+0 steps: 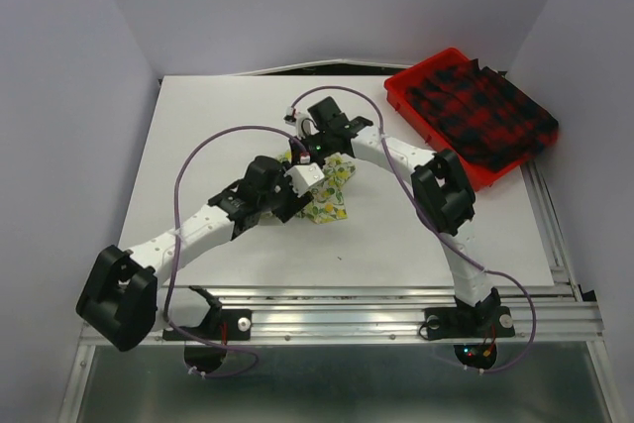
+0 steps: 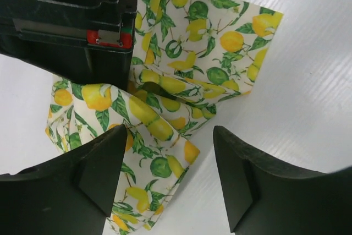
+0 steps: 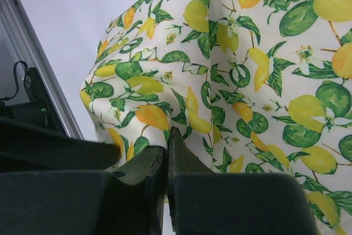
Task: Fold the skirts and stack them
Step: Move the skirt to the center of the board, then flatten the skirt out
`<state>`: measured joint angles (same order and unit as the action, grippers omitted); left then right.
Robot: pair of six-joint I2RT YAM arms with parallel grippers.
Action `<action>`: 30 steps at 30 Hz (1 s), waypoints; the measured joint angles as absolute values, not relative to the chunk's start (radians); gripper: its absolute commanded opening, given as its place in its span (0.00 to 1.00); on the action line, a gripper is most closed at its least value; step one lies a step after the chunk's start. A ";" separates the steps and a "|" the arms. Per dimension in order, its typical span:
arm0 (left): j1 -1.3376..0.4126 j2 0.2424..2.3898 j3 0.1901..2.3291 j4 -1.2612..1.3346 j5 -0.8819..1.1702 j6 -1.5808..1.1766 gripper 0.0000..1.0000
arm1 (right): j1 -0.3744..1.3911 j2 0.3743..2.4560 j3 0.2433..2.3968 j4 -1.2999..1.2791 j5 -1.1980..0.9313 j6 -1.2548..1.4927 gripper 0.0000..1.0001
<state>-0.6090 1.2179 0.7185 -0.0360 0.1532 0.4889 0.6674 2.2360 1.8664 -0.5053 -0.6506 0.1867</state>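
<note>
The cream-yellow lemon-print skirt (image 1: 332, 197) lies bunched in the middle of the white table. My right gripper (image 3: 168, 136) is shut on a fold of it, and the cloth (image 3: 247, 53) rises in creases from the fingertips. My left gripper (image 2: 170, 136) is open just above a folded corner of the same skirt (image 2: 209, 42), its fingers standing either side of that corner without touching it. The right gripper's black housing (image 2: 71, 26) is close by at the cloth's far-left side. The red-and-black plaid skirt (image 1: 480, 111) lies piled in the red tray at the back right.
The red plastic tray (image 1: 401, 86) sits at the table's back right corner, with the plaid cloth hanging over its right rim. Both arms (image 1: 441, 190) meet over the table's centre. A metal rail (image 1: 396, 319) runs along the near edge.
</note>
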 measured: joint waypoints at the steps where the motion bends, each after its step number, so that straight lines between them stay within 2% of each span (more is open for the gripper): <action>1: -0.610 1.229 0.719 -0.033 0.139 0.485 0.47 | 0.667 2.236 1.866 -0.505 -0.653 0.188 0.01; 2: -0.609 1.251 0.719 -0.028 0.107 0.472 0.28 | 0.665 2.236 1.866 -0.505 -0.655 0.188 0.01; 4: -0.609 1.280 0.722 -0.022 0.058 0.451 0.03 | 0.662 2.236 1.866 -0.505 -0.655 0.188 0.06; 6: -0.607 1.294 0.728 -0.024 0.011 0.443 0.00 | 0.654 2.236 1.864 -0.505 -0.654 0.187 0.14; 7: -0.597 1.294 0.735 -0.030 -0.001 0.435 0.00 | 0.648 2.236 1.860 -0.503 -0.654 0.182 0.21; 8: -0.590 1.291 0.746 -0.037 -0.006 0.429 0.00 | 0.642 2.236 1.855 -0.502 -0.654 0.180 0.43; 10: -0.555 1.280 0.775 -0.059 0.011 0.418 0.00 | 0.621 2.233 1.835 -0.501 -0.651 0.171 0.63; 12: -0.519 1.256 0.799 -0.079 0.025 0.412 0.00 | 0.599 2.225 1.813 -0.506 -0.649 0.155 0.70; 18: -0.448 1.147 0.914 -0.178 0.099 0.409 0.00 | 0.548 2.115 1.687 -0.547 -0.594 -0.019 0.72; 24: -0.435 1.168 0.952 -0.260 0.172 0.400 0.00 | 0.558 1.899 1.447 -0.578 -0.533 -0.288 0.71; 30: -0.368 1.221 0.955 -0.317 0.241 0.389 0.00 | 0.596 1.754 1.235 -0.529 -0.503 -0.435 0.71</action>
<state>-0.3683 1.2213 0.9546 -0.3168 0.2405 0.3893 0.5961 1.7542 1.2350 -0.5293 -0.5034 -0.4351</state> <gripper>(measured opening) 0.059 0.710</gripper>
